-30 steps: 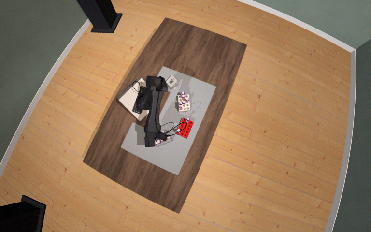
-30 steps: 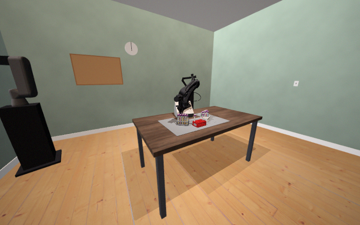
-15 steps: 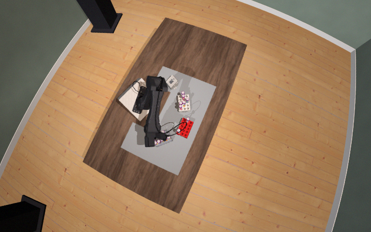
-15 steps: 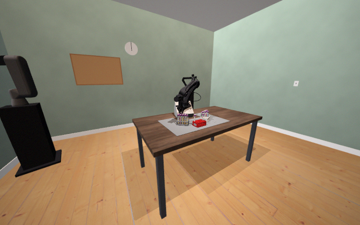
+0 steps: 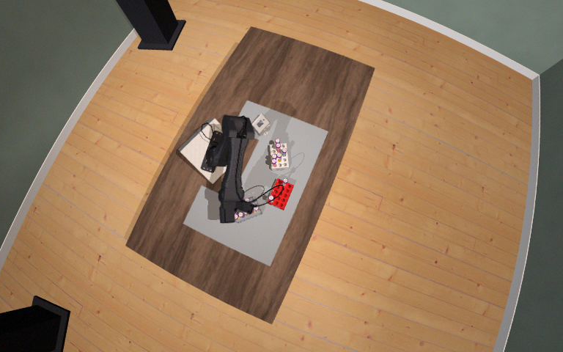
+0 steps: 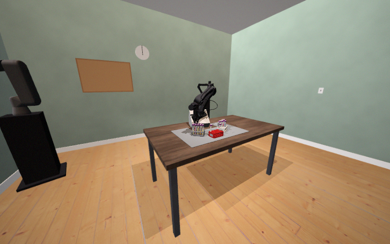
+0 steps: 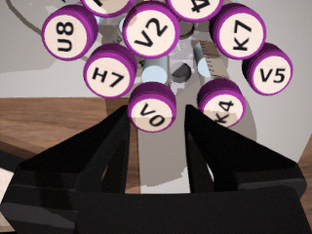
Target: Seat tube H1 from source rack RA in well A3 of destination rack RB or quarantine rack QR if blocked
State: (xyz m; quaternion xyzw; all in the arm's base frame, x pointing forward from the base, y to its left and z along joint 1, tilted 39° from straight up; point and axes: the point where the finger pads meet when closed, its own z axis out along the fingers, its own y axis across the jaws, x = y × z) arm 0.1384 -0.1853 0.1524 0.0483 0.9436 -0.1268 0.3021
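Tool part-open over grey rack on bench. Fingers either side of V0 cap, small gaps, gripping nothing. H1 label not readable anywhere; maybe it's the tube in red rack.

1. Round tube caps: purple rims, cream tops, black lettering
2. Oblong quarantine rack: bright red
3. Rectangular bench mat: pale grey
4. Wooden table top: dark brown grain

Sage-green walls with a corkboard and clock enclose a pine plank floor under the dark wooden bench.
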